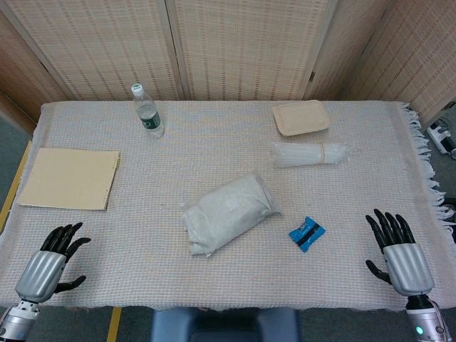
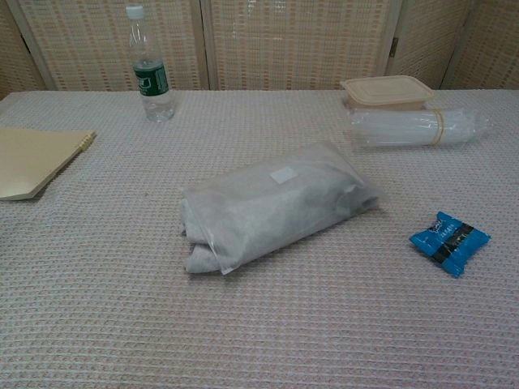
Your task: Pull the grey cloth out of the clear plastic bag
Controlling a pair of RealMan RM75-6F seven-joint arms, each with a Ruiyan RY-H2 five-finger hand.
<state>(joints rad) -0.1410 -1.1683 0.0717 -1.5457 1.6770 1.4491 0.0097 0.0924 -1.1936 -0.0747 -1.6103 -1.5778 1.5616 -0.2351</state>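
The clear plastic bag (image 1: 228, 211) lies in the middle of the table, slanted from near left to far right, with the folded grey cloth (image 2: 268, 207) inside it. A small white label sits on the bag's top. The cloth's folded end shows at the bag's near-left end (image 2: 195, 258). My left hand (image 1: 51, 262) hovers over the table's near-left corner, fingers spread, holding nothing. My right hand (image 1: 399, 251) is at the near-right corner, fingers spread, empty. Both hands are far from the bag and show only in the head view.
A water bottle (image 1: 147, 110) stands at the back left. A tan notebook (image 1: 69, 178) lies at the left. A beige lidded box (image 1: 301, 117) and a bundle of clear straws (image 1: 311, 154) lie at the back right. A blue snack packet (image 1: 307, 234) lies right of the bag.
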